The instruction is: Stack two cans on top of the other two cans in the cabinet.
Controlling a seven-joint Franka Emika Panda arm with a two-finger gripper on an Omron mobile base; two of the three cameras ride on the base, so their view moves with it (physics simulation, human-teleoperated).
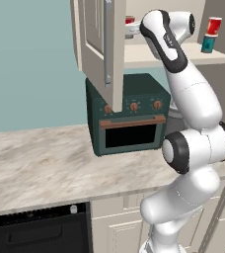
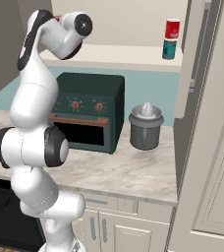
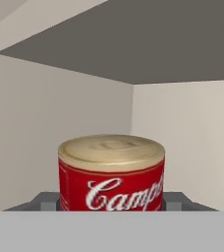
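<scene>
In the hand view a red can (image 3: 112, 172) with a white script label and pale top sits right between my gripper's (image 3: 112, 201) dark fingertips (image 3: 49, 201), which press its two sides. Its base is hidden. From the left base, this red can (image 1: 130, 21) peeks out behind my arm at the left end of the cabinet shelf (image 1: 144, 55). At the shelf's right end a second red can (image 1: 213, 25) stands upright on a teal can (image 1: 208, 44). The right base view shows the same red can (image 2: 172, 28) stacked on the teal can (image 2: 169, 49).
The cabinet door (image 1: 97, 39) hangs open left of my arm, its metal handle facing me. A dark green oven (image 1: 129, 113) stands on the marble counter (image 1: 40, 163) under the shelf, with a grey juicer (image 2: 146, 127) to its right. A tall cream panel (image 2: 212, 147) bounds the right.
</scene>
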